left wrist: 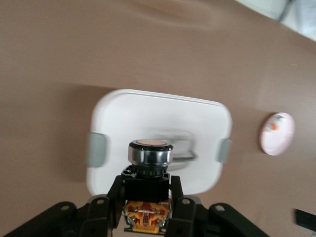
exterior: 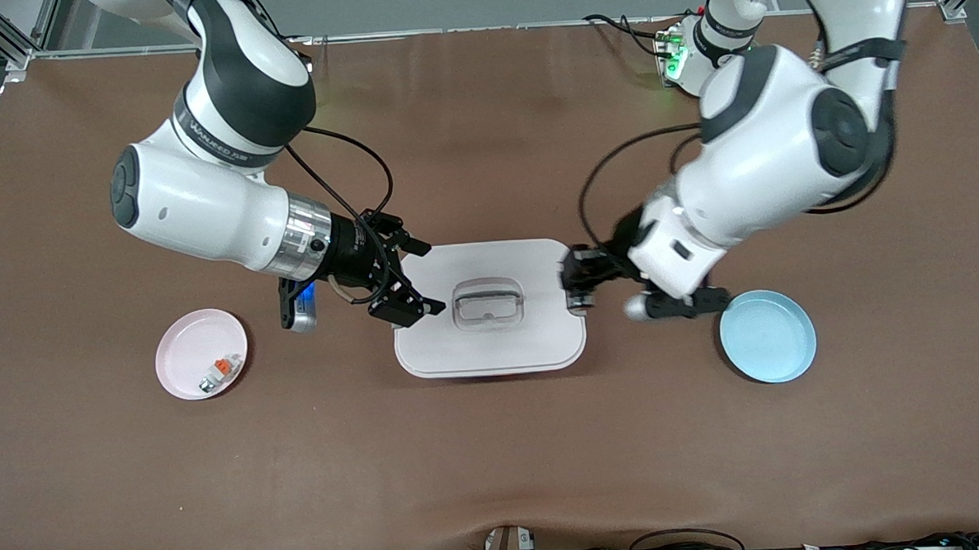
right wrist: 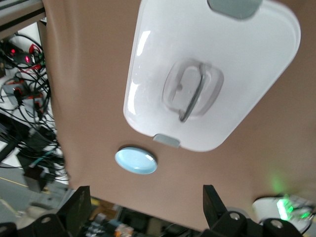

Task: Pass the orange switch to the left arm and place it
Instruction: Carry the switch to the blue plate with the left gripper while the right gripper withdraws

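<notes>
Front view: the white box (exterior: 488, 308) sits mid-worktop (exterior: 497, 440), with bare brown surface open all around it. A pink plate (exterior: 201, 354) lies toward the right arm's end, a blue plate (exterior: 768, 335) toward the left arm's. The left claw (exterior: 576, 281), over the box's edge, grips the orange switch (left wrist: 150, 160). The right claw (exterior: 414, 278) hangs wide open and empty above the box's other edge.

Bright, even light is falling from overhead, casting soft shadows around the box (exterior: 490, 349) and glaring faintly off the table (exterior: 484, 143); motion blur is smearing the left wrist view
</notes>
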